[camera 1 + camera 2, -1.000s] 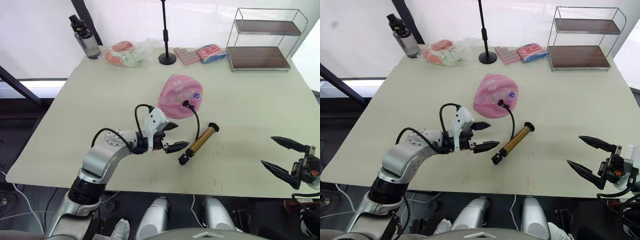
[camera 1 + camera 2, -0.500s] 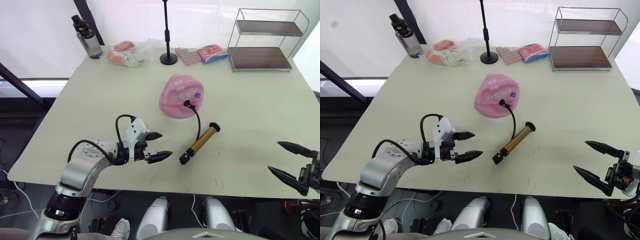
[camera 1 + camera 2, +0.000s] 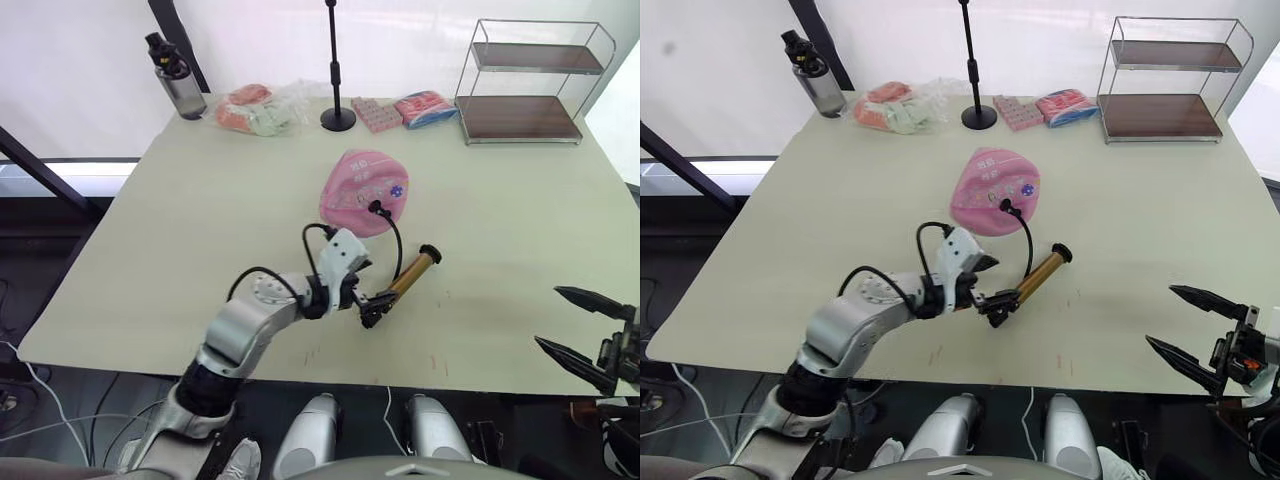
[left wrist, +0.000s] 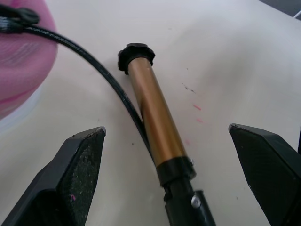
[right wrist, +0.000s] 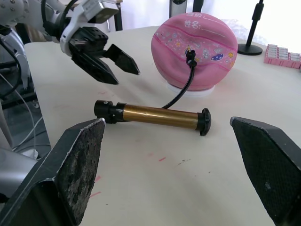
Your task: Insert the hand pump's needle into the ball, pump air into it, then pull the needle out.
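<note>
balls: one pink ball (image 3: 362,192)
hand pumps: one hand pump (image 3: 400,286), with one gold barrel and one black hose
grippers: two, the left gripper (image 3: 368,295) and the right gripper (image 3: 573,328)
fingers: two black ones on each gripper
tables: one table (image 3: 200,210)
bottles: one dark bottle (image 3: 175,77)
stands: one black stand (image 3: 336,70)
wire racks: one wire rack (image 3: 525,80), with two shelves
bags: one clear bag (image 3: 262,108)
packets near the stand: two, a pink packet (image 3: 374,112) and a pink-and-blue packet (image 3: 425,106)

1. Left arm: reaches forward over the table, elbow bent; left gripper (image 3: 368,293) with fingers spread apart.
2. Right arm: low at the near right edge; right gripper (image 3: 578,332) fingers parted, apparently holding nothing.
</note>
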`<state>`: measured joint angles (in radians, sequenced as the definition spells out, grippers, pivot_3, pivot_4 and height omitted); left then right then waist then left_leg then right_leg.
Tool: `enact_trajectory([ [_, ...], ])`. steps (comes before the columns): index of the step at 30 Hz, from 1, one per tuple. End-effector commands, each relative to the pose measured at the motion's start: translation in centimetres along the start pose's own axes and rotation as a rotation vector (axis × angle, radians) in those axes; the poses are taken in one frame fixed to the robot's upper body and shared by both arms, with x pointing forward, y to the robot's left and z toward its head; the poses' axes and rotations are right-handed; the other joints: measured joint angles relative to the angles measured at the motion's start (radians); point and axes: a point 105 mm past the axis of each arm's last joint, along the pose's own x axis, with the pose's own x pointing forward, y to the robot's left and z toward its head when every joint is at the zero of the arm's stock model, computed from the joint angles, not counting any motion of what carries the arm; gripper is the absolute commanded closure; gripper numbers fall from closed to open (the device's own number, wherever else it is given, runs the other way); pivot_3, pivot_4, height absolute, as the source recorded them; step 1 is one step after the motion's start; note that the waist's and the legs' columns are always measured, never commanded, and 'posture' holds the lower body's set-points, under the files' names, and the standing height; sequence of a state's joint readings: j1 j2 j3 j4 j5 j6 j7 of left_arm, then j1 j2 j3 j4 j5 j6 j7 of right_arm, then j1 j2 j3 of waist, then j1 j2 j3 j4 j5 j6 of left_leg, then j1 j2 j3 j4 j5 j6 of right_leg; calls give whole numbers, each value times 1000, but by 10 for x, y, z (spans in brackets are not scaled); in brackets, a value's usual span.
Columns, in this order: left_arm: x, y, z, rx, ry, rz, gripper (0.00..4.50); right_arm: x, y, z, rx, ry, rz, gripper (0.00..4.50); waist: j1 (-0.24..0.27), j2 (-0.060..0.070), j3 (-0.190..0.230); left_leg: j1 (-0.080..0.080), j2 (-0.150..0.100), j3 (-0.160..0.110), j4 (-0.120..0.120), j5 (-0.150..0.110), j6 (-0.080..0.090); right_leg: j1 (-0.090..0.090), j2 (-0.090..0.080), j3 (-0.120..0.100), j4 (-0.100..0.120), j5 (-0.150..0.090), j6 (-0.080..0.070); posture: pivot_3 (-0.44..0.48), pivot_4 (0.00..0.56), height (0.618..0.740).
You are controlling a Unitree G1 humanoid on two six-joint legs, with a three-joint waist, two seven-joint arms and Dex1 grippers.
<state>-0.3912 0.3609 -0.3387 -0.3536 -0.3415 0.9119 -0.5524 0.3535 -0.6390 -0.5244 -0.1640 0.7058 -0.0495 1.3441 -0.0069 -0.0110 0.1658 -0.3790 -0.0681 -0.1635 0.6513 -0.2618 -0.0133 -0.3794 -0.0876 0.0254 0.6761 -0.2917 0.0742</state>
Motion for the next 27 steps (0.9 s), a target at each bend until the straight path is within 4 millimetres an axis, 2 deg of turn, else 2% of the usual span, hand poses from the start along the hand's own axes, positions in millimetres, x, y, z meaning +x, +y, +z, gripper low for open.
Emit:
enact_trajectory([
  [1, 10, 0, 2, 31, 34, 41, 48, 2, 2, 9, -44, -24, 9, 0, -2, 0, 0, 0, 0, 2, 0, 0, 0, 0, 0, 1, 0, 0, 1, 0, 150, 740],
  [8, 28, -8, -2, 72, 119, 68, 48, 5, 2, 9, -48, -26, 13, 0, -4, 0, 0, 2, 1, 17, 1, -4, 7, -3, 0, 15, -3, 3, 5, 0, 150, 740],
  [20, 26, -7, -23, 112, 242, 97, 48, 10, 3, 6, -45, -22, 26, 0, -3, 0, 0, 1, 1, 35, 2, -9, 15, -10, 0, 35, -7, 8, 14, 0, 150, 740],
  [21, 26, -6, -23, 113, 243, 99, 539, 9, 3, 5, -45, -15, 27, 0, -3, 0, 0, 1, 1, 36, 2, -9, 15, -10, 0, 37, -7, 8, 14, 0, 150, 740],
  [25, 26, -4, -20, 113, 229, 107, 1877, 7, 1, 1, -57, 13, 31, 0, -1, 0, 0, -1, 1, 43, 4, -11, 18, -14, 0, 44, -8, 10, 18, 0, 150, 740],
  [27, 25, -3, -17, 114, 207, 109, 2905, 7, 1, 0, -62, 19, 33, 0, -1, 0, 0, -1, 1, 46, 5, -12, 19, -14, 0, 46, -9, 11, 19, 0, 150, 740],
])
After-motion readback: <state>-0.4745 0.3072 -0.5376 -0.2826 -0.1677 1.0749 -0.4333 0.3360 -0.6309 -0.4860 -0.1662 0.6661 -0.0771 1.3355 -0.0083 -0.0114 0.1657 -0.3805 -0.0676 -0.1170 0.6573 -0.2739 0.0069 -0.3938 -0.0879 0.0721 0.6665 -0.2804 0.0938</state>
